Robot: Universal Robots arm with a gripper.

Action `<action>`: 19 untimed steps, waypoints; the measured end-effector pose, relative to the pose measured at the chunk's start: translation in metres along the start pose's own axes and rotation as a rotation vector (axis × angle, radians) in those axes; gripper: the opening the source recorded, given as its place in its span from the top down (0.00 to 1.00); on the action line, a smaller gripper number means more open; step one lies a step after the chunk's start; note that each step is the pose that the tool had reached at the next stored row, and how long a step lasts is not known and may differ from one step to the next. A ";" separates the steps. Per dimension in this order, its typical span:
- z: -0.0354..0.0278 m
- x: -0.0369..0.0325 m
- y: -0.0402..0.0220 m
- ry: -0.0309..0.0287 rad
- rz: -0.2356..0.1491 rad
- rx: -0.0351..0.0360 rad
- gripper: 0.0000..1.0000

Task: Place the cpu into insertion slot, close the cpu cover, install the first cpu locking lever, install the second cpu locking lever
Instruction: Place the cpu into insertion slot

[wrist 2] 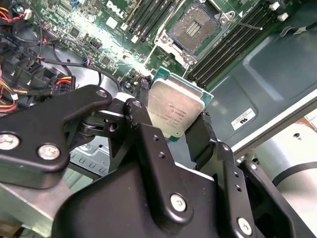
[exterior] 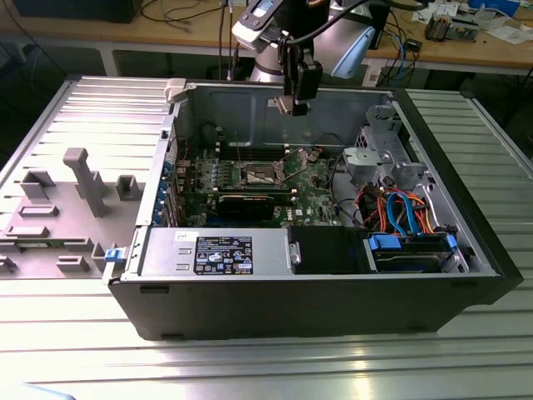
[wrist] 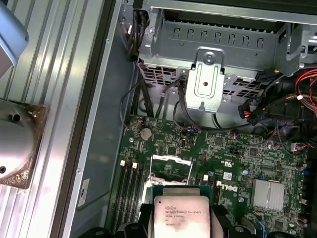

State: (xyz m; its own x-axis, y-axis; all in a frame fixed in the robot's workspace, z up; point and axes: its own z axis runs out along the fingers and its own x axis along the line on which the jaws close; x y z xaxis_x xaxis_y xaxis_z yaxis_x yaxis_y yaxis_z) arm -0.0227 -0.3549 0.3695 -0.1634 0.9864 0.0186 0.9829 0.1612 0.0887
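Note:
My gripper (exterior: 297,102) hangs above the open computer case, near its back wall. It is shut on the cpu (wrist 2: 176,111), a small square chip with a silver-grey top, pinched at two opposite edges by the black fingers (wrist 2: 148,136). The cpu (wrist: 181,215) is in the air, apart from the green board. Below it lies the insertion slot (wrist 2: 195,22), square with a dark centre and bare inside. The slot (wrist: 171,172) also shows in the first wrist view and in the exterior view (exterior: 265,173). The cpu cover (wrist 2: 172,45), a thin silvery frame, stands swung open at the slot's edge.
Long black memory slots (wrist 2: 148,15) flank the socket. A metal drive cage (wrist: 208,44) and bundles of coloured cables (exterior: 400,208) sit at the exterior view's right. A black graphics card (exterior: 250,202) and the power supply (exterior: 216,250) lie in front. A grey fixture tray (exterior: 58,208) stands outside.

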 end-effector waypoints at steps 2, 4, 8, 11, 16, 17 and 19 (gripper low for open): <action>0.0002 0.0000 0.0000 -0.0012 0.013 -0.0003 0.45; 0.0002 0.0000 0.0000 -0.0022 0.024 -0.0004 0.45; 0.0003 0.0000 0.0000 -0.0039 0.044 -0.0008 0.45; 0.0003 0.0000 0.0000 -0.0043 0.048 -0.0009 0.45; 0.0003 0.0000 0.0000 -0.0043 0.048 -0.0009 0.45; 0.0003 0.0000 0.0000 -0.0043 0.048 -0.0009 0.45; 0.0003 0.0000 0.0000 -0.0043 0.048 -0.0009 0.45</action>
State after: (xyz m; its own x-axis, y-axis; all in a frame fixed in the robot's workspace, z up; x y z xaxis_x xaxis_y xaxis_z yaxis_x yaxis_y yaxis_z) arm -0.0227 -0.3549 0.3692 -0.1156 0.9931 0.0186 0.9896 0.1135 0.0886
